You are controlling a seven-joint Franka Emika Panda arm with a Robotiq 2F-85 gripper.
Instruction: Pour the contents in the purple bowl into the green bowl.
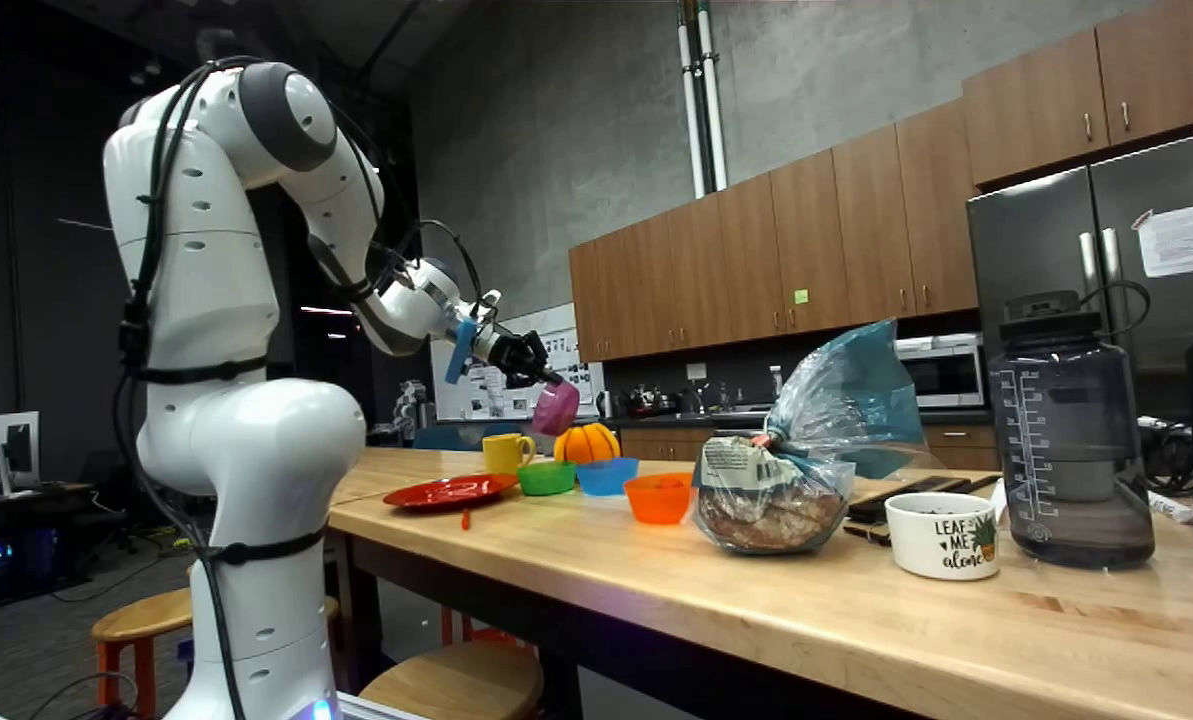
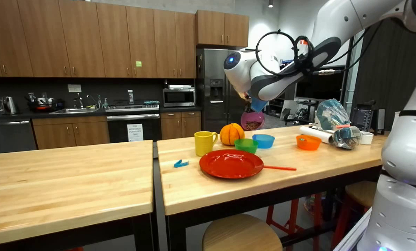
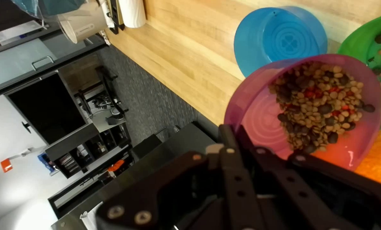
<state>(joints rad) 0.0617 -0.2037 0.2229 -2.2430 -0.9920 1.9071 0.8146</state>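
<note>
My gripper [image 3: 237,131] is shut on the rim of the purple bowl [image 3: 262,118]. The bowl is tilted and held in the air. Tan lentil-like grains, dark beans and red bits [image 3: 318,108] lie gathered at its lower side. In an exterior view the gripper [image 1: 554,378] holds the purple bowl [image 1: 556,408] above the table near the green bowl [image 1: 546,480]. The contents also show in the purple bowl [image 2: 249,118] in an exterior view. The green bowl [image 3: 354,44] is partly cut off at the wrist view's right edge and contains some similar grains and beans.
The blue bowl [image 3: 276,41] stands beside the green bowl. An orange pumpkin [image 2: 232,134], yellow mug [image 2: 203,144] and red plate [image 2: 230,164] are close around. The orange bowl [image 1: 659,500] and bagged bread [image 1: 771,505] stand farther along the table.
</note>
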